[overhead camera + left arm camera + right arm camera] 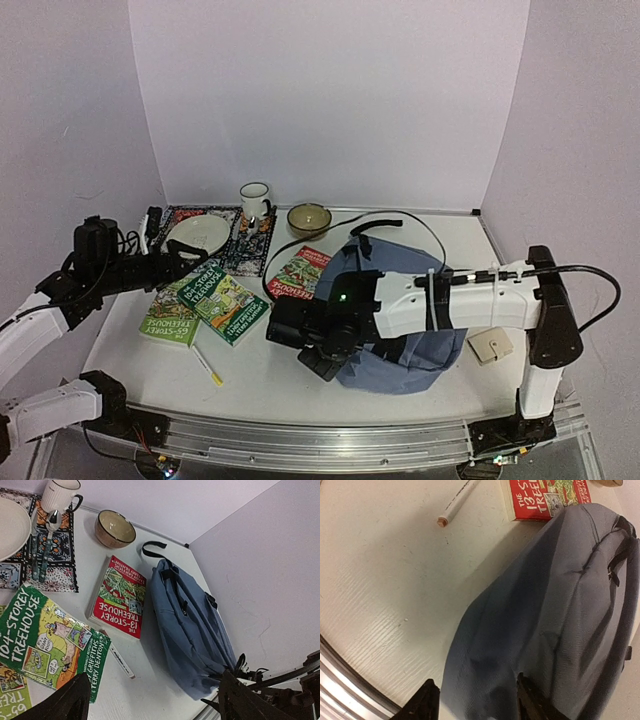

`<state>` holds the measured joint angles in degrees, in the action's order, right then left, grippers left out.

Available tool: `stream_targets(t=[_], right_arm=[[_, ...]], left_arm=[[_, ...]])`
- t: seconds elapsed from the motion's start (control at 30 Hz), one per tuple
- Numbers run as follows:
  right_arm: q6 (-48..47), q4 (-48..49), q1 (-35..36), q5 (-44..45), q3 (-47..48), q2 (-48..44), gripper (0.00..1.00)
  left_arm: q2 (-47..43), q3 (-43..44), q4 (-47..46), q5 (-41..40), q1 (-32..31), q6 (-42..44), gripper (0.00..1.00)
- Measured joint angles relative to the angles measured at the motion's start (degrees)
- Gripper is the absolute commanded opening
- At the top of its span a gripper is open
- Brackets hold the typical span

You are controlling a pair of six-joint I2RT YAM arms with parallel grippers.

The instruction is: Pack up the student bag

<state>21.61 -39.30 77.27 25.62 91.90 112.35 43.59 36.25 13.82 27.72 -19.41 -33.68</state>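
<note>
1. The right jaws stood parted. Their two dark fingers (426, 704) sat either side of a stretch of cloth and clasped nothing. Whether the tips touched the cloth could not be told.
2. Directly beneath them lay the student bag (555, 605), a large soft grey-blue fabric backpack with black straps. It rested on its side on the right half of the white surface (270, 385), with its black carry loop toward the back wall.
3. Just beside the bag's upper left edge lay a red paperback book (120, 597), flat and cover up.
4. A thin white pen (457, 502) with a reddish tip lay on the surface to the left of the bag, apart from it.
5. The left jaws were released wide and empty, held above the left side of the surface.
6. Below them lay a green-and-yellow paperback (50, 640), touching a second green paperback (170, 315).
7. Toward the back wall, a patterned fabric placemat (60, 560) carried a pale round plate (10, 527) and a metal spoon (52, 522).
8. A white enamel mug (59, 495) with a dark rim stood at the mat's far edge.
9. A brown ceramic bowl (115, 528) stood between the mat and the bag.
</note>
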Motion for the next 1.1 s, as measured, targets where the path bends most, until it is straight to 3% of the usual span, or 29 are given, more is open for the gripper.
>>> stream_targets(t=[0.27,0.47,0.7,0.9,1.1], right_arm=[[1.4,4.1,-2.6,-2.5,-2.1,-8.3,0.87],[6.7,8.7,-13.6,-2.5,-14.3,-19.1,0.98],[13.7,14.8,-29.3,-3.7,-32.9,-33.3,0.98],[18.6,19.9,-36.9,-6.0,-43.7,-41.9,0.98],[21.1,25.9,-41.8,-9.9,-51.3,-43.6,0.98]], left_arm=[[8.4,-0.1,-3.8,-5.0,-7.9,-2.4,0.91],[23.3,5.8,-7.5,-9.4,-15.8,-2.2,0.91],[43.0,18.4,-11.9,-10.9,-21.9,-0.4,0.9],[57.3,28.7,-13.0,-10.9,-24.9,1.9,0.88],[67.5,35.9,-13.0,-9.7,-26.7,2.8,0.86]])
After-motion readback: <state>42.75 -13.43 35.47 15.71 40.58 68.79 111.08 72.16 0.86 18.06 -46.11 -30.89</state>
